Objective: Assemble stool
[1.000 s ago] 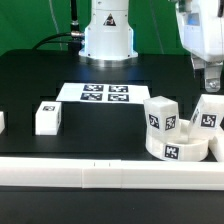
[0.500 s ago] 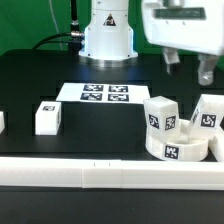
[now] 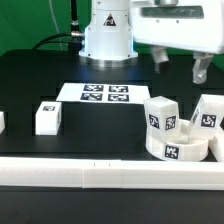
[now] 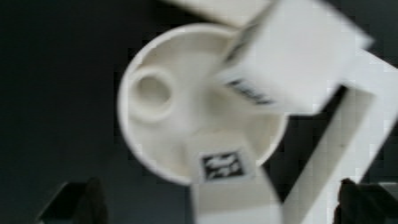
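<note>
The round white seat disc [image 3: 181,150] lies at the front on the exterior view's right, against the front rail. In it lean two tagged leg blocks [image 3: 160,113] [image 3: 207,113]. A third leg block [image 3: 48,117] stands alone toward the exterior view's left. My gripper [image 3: 180,66] hangs open well above the seat group, holding nothing. The wrist view looks down on the seat disc [image 4: 178,115] with its round hollow and on a leg block [image 4: 285,65] in it. The gripper [image 4: 222,208] shows only as two dark fingertips [image 4: 71,205] far apart.
The marker board [image 3: 105,94] lies flat at mid-table in front of the robot base [image 3: 108,35]. A long white rail [image 3: 110,176] runs along the front edge. Another white part [image 3: 2,122] is cut off at the exterior view's left edge.
The hand has swung toward the exterior view's left and turned, so both fingers now show spread apart above the seat group. The parts on the table have not moved.
</note>
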Motion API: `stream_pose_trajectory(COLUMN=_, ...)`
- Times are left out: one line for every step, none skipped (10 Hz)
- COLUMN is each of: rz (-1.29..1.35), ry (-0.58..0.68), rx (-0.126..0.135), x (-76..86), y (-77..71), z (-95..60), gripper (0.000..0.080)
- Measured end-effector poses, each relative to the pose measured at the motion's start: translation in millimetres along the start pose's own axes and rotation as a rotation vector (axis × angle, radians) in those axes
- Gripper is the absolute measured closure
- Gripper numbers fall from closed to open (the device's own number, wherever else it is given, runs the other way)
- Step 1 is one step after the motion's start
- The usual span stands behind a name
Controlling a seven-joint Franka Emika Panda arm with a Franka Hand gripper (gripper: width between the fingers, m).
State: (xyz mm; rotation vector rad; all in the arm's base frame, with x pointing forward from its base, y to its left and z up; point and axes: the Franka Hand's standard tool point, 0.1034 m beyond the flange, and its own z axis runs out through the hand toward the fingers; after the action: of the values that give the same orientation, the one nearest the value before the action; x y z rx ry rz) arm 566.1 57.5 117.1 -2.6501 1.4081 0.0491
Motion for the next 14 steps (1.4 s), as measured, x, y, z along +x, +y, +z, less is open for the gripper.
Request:
stream_pose_trajectory(rz=-0.141, ry=0.006, rx=-0.006, x=17.9, y=11.0, z=-5.8, gripper=0.015)
stream_pose_trajectory(rz=-0.116, ry=0.007, rx=0.007, x=25.9, y=14.1, z=-9.0, gripper=0.015)
stream_pose_trajectory(rz=-0.149, ry=0.009, rx=0.001, x=25.7, y=14.6, z=-8.2, gripper=0.015)
stream_pose_trajectory(rz=-0.263, ry=0.009, rx=-0.001, x=25.8, y=14.8, z=-7.8, gripper=0.015)
stream_pose_trajectory(rz=-0.373, ry=0.012, rx=-0.013, x=27.5, y=16.6, z=-7.3, gripper=0.015)
stream_pose_trajectory(rz=-0.585, ry=0.027, rx=-0.058, x=36.0, y=22.5, z=-6.4, gripper=0.015)
stream_pose_trajectory(rz=-0.752, ry=0.031, rx=-0.081, x=47.2, y=30.4, z=-7.0, gripper=0.015)
stream_pose_trajectory(rz=-0.862, ry=0.034, rx=-0.093, x=54.2, y=34.9, z=-7.9, gripper=0.015)
stream_pose_trajectory(rz=-0.902, ry=0.031, rx=-0.094, x=53.8, y=34.7, z=-7.7, gripper=0.015)
stream_pose_trajectory(rz=-0.915, ry=0.03, rx=-0.093, x=53.8, y=34.8, z=-7.6, gripper=0.015)
stream_pose_trajectory(rz=-0.965, ry=0.034, rx=-0.098, x=59.2, y=39.1, z=-5.4, gripper=0.015)
stream_pose_trajectory(rz=-1.025, ry=0.04, rx=-0.11, x=75.4, y=52.4, z=1.0, gripper=0.015)
stream_pose_trajectory(rz=-1.045, ry=0.043, rx=-0.128, x=98.9, y=72.9, z=7.0, gripper=0.015)
stream_pose_trajectory(rz=-1.033, ry=0.061, rx=-0.142, x=119.6, y=89.9, z=13.6, gripper=0.015)
